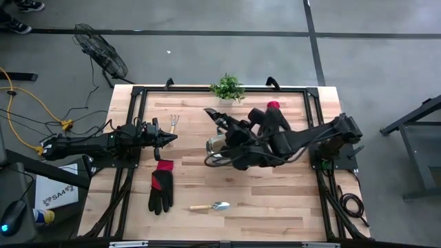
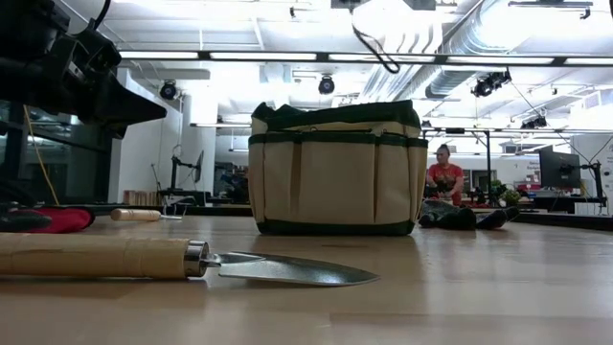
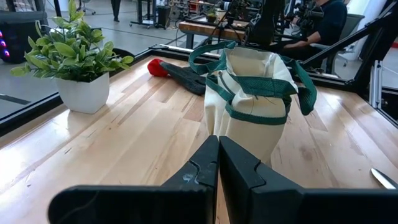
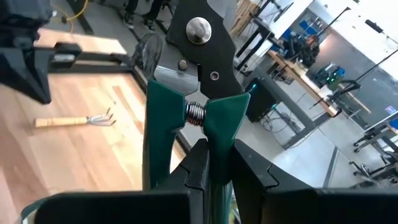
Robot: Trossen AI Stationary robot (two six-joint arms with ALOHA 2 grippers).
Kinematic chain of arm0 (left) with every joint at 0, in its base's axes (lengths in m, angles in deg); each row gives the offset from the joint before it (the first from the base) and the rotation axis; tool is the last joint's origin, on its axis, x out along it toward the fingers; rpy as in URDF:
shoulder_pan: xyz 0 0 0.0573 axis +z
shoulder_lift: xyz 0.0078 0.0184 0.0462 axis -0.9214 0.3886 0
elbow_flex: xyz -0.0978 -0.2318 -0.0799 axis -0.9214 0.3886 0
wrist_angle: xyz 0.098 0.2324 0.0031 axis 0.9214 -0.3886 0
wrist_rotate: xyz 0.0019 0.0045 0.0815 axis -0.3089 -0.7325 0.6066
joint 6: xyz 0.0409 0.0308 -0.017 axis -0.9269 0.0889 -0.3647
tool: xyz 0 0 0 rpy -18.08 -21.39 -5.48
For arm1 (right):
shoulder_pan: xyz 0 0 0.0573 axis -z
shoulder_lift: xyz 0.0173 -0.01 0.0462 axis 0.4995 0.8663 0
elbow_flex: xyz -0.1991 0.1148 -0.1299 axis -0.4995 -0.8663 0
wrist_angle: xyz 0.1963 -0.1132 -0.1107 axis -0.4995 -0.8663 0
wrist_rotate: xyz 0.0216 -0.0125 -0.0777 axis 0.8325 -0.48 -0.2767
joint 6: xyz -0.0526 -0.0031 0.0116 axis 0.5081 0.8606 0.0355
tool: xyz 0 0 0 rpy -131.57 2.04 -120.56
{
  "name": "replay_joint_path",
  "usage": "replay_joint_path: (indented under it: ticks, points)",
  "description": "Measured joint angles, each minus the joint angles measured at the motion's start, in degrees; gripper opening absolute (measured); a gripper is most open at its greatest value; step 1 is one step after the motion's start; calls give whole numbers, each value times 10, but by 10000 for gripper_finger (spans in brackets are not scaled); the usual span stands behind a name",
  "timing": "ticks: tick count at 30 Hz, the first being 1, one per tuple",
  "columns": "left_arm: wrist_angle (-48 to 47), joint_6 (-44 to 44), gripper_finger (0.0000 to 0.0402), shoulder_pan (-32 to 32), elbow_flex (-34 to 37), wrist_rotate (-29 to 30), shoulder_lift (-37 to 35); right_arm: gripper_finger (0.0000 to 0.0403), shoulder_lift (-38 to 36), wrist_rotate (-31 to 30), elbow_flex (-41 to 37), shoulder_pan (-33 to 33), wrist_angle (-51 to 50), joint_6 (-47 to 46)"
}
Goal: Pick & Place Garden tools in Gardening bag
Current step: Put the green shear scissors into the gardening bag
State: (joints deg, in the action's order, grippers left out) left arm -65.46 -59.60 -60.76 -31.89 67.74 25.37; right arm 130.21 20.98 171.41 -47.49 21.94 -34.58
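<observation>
Right gripper (image 4: 214,171) pinches the pruning shears (image 4: 199,81) by one handle, blades skyward, hovering directly over the gardening bag (image 1: 219,148); left gripper (image 3: 217,168) waits, pressed together.

The khaki bag (image 1: 219,146) with dark green trim stands upright near the middle of the tabletop, its mouth open and its loop handles slack. The green-handled pruning shears (image 4: 196,106) are clamped by one handle in the right jaws, blades up, above the bag; a black glove with a red cuff (image 1: 161,184) lies flat at 8 o'clock from the bag. A wooden-handled trowel (image 1: 210,206) lies at 6 o'clock, a small hand rake (image 1: 173,122) at 10 o'clock, and another glove's red cuff (image 1: 273,105) shows at 2 o'clock.
</observation>
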Motion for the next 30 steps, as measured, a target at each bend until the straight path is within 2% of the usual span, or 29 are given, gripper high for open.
replay_joint_path:
  ticks: [8,15,18,21,30]
  points:
    - [0,0,10,0,0,0,0,32,36,25,0,19,-27,-14]
    - [0,0,10,0,0,0,0,32,38,40,0,33,-72,-21]
    - [0,0,10,0,0,0,0,32,38,52,0,34,-87,-11]
    - [0,0,10,0,0,0,0,32,43,95,0,38,-97,4]
    - [0,0,10,0,0,0,0,32,61,135,0,53,-87,79]
